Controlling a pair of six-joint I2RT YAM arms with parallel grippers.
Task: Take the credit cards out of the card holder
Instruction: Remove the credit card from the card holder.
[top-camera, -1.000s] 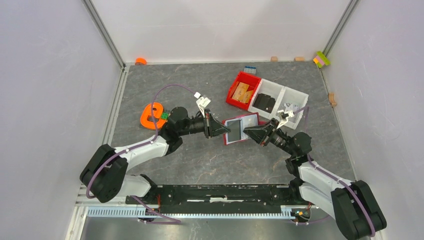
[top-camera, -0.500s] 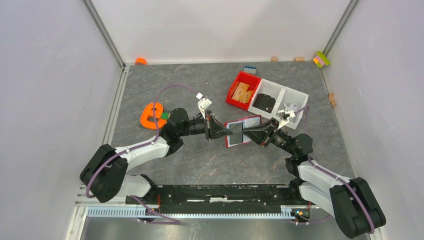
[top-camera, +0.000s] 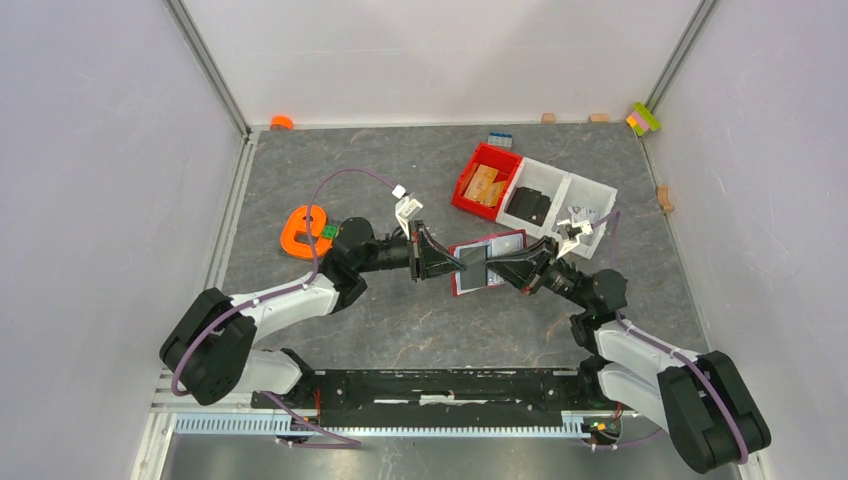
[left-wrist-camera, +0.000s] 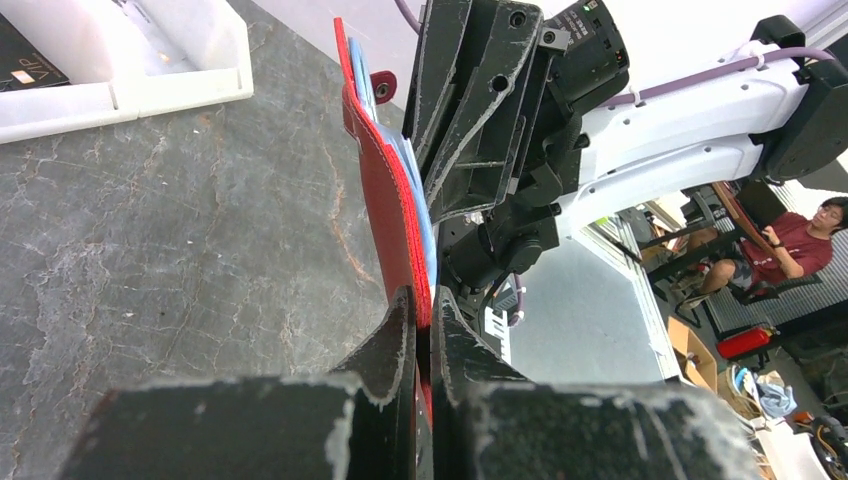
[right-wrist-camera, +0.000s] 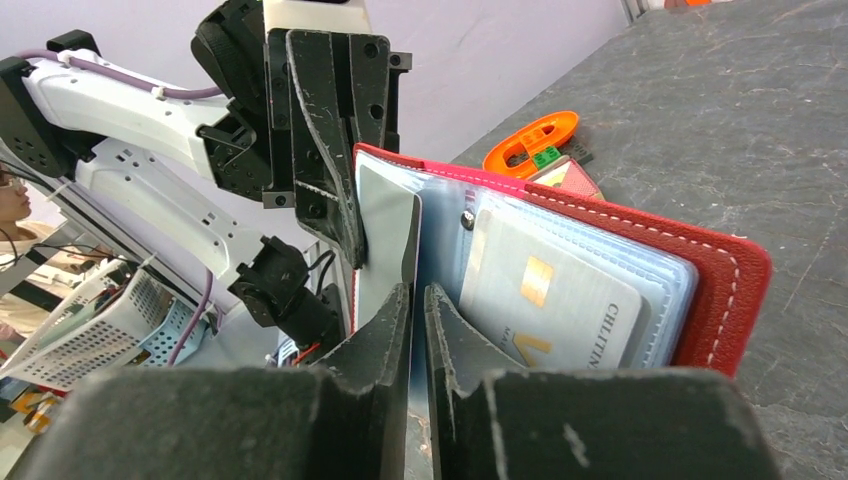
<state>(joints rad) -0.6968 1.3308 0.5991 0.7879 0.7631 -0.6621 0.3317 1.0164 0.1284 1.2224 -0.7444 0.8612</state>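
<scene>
The right gripper (right-wrist-camera: 415, 295) pinches a grey card (right-wrist-camera: 385, 235) at the open card holder (right-wrist-camera: 725, 290), whose far edge the left gripper (left-wrist-camera: 422, 300) clamps tight. A second card (right-wrist-camera: 550, 300) sits in its clear sleeve (right-wrist-camera: 445, 235). Beyond both grippers, a red bin (top-camera: 466, 178) holds tan pieces (top-camera: 484, 184), and a white bin (top-camera: 545, 165) holds a dark object (top-camera: 528, 206).

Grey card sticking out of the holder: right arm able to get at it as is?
Looks like yes. The right tool sits on the grey card, fingers seemingly pinched on its edge. The left tool clamps the card holder, holding it open toward the right arm; nothing stands between.
</scene>
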